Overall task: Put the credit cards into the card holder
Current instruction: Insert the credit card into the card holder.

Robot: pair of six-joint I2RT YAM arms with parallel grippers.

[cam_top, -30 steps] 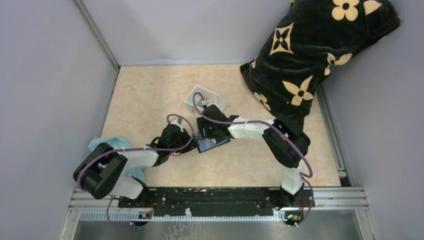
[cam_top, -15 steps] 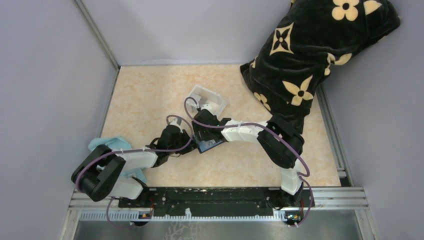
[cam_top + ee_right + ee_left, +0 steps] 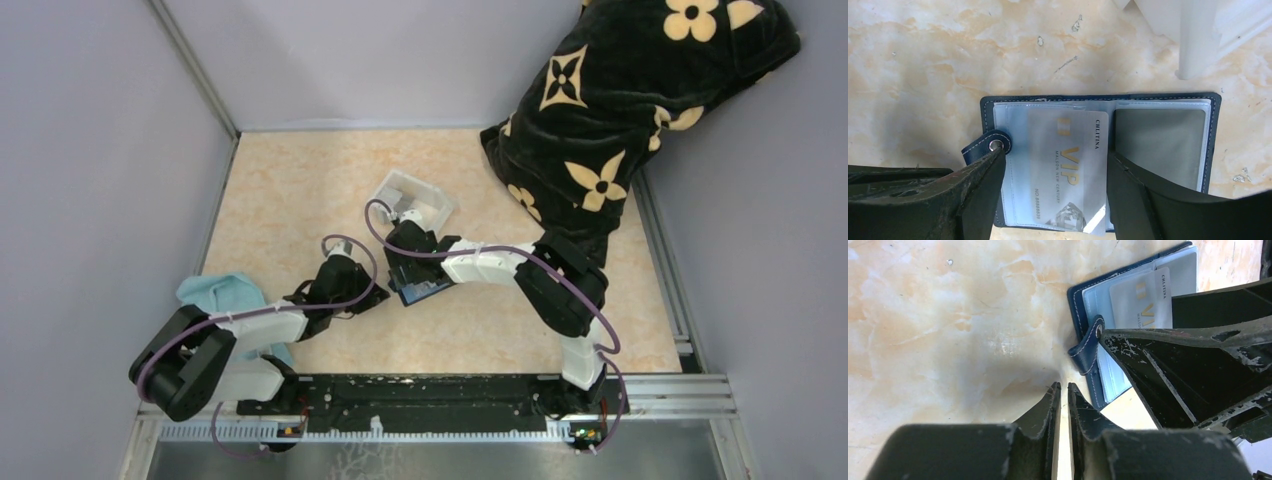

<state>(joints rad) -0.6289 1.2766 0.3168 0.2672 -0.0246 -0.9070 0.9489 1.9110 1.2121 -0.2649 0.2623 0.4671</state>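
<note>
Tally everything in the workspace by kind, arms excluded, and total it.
Card holder: 1
Credit cards: 2
White tray: 1
Blue cloth: 1
Black flowered cushion: 1
Total: 6

We see the right gripper over the navy card holder, the left gripper just beside it.

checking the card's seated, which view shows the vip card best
Right wrist view: the VIP card lies face up on the open card holder, print readable. The left wrist view shows only one end of it. In the top external view the card cannot be made out.
</note>
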